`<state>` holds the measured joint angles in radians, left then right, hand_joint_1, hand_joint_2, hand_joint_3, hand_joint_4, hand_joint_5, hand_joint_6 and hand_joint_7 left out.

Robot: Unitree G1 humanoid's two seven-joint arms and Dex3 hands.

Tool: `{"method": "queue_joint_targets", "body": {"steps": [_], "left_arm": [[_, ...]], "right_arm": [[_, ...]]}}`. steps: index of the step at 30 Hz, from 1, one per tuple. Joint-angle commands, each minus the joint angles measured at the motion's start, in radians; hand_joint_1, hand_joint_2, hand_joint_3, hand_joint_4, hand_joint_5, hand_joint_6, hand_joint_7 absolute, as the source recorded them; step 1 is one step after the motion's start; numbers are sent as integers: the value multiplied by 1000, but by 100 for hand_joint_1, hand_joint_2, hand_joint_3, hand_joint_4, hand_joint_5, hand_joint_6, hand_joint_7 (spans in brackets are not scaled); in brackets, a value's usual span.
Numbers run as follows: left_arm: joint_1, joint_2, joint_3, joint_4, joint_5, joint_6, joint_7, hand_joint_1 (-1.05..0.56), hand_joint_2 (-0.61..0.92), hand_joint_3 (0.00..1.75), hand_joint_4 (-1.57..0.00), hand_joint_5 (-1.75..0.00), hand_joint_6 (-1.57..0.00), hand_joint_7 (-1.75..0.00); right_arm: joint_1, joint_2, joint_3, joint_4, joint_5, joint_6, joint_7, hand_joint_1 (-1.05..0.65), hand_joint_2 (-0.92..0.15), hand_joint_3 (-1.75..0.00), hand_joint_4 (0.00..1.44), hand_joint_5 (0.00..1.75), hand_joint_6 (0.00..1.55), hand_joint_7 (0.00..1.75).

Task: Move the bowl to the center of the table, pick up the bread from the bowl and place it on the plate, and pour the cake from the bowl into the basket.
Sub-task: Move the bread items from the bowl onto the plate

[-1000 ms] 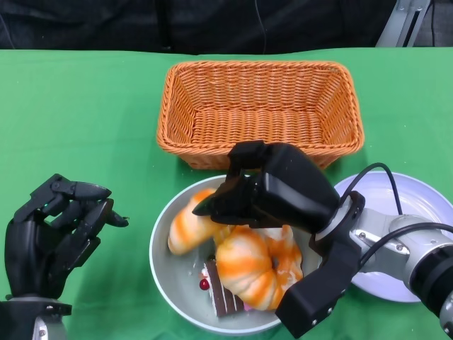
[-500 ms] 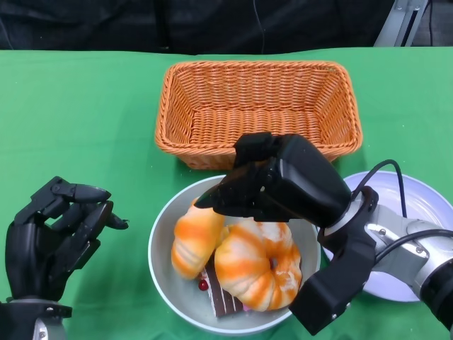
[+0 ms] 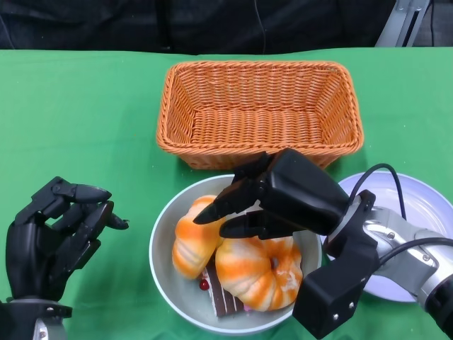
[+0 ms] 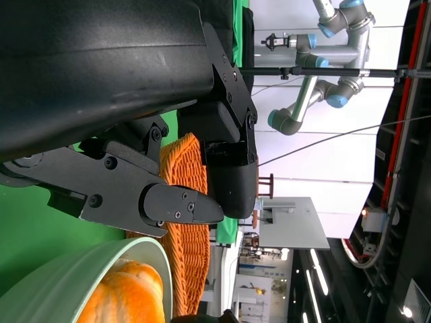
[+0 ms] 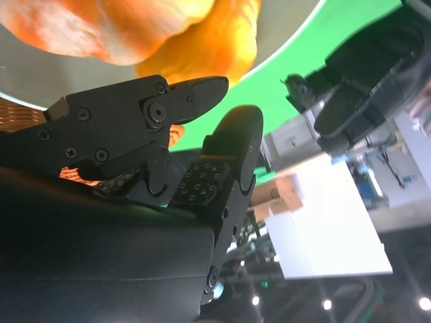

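The bowl sat at lower centre of the head view, just below the basket. In it, the long bread ran diagonally from upper right to lower left, beside a round bread and the cake. The right hand hovered above them, fingers apart, empty. The left hand rested at lower left, nearly closed, holding nothing. The plate lay at the right edge on green cloth.
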<state>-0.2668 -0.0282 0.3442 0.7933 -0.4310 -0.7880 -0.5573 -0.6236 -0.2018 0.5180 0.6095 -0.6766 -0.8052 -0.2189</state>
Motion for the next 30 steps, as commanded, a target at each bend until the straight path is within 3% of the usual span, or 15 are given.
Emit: {"method": "queue_joint_targets", "body": {"steps": [1, 12, 22, 27, 30], "left_arm": [[-2, 17, 5, -6, -10, 14, -2, -19, 92, 24, -87, -132, -94, -96], [1, 19, 1, -7, 10, -1, 14, -21, 92, 21, -90, -127, -94, -94], [6, 15, 2, -22, 2, -1, 9, -22, 92, 20, -90, -123, -97, -86], [10, 10, -1, -36, -4, 3, 12, -25, 92, 16, -87, -128, -107, -59], [12, 8, -2, -43, -10, 7, 6, -25, 92, 16, -79, -147, -93, -96]], "right_arm": [[15, -23, -12, -61, -10, 51, 46, -41, -84, 0, 66, 56, 83, 0], [55, -15, 3, -179, -79, 163, 76, -56, -83, -1, 43, 30, 54, 0], [55, 0, 31, -180, -139, 230, 77, -62, -84, 0, 44, 25, 52, 1], [47, 8, 55, -163, -149, 245, 72, -62, -80, 0, 48, 21, 50, 0], [42, 14, 67, -148, -157, 248, 66, -63, -80, 0, 49, 19, 49, 0]]}}
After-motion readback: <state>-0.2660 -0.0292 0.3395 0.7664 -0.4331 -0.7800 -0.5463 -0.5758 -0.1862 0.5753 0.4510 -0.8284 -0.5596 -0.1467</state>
